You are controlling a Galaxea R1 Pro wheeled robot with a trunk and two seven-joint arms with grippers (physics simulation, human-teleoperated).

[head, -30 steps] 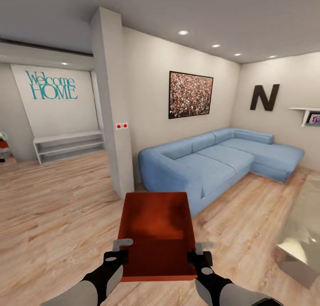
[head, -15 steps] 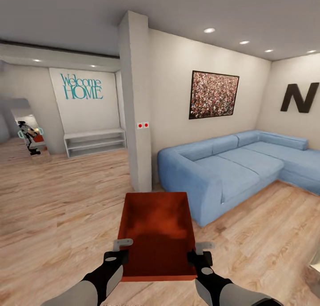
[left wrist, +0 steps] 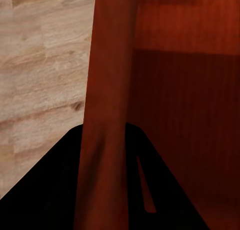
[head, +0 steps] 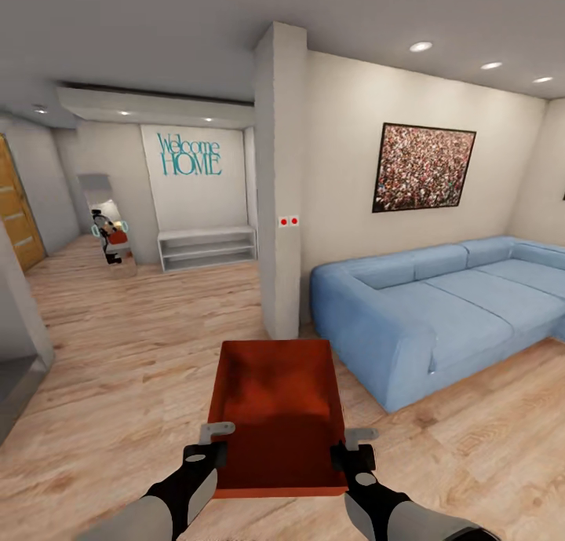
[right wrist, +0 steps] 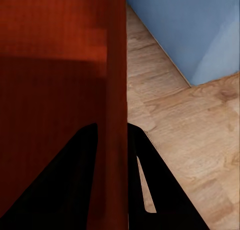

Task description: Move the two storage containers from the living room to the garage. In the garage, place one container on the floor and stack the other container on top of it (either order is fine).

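Left gripper (head: pixel 210 440) & right gripper (head: pixel 353 444) each clamped a side wall of orange-red storage container (head: pixel 276 403), held above wood plank floor (head: pixel 118 368), near blue sofa (head: pixel 424 313).

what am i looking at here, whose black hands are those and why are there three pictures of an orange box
Those are the two arms of a wheeled robot in a simulated house. The large picture comes from a camera on its head; the two dark close-ups come from cameras near each gripper. The left gripper and right gripper each pinch a side wall of one orange-red rectangular open-top bin, carried above the light wood plank floor. To the right stands a blue sofa. Each close-up shows a bin wall between two black fingers.
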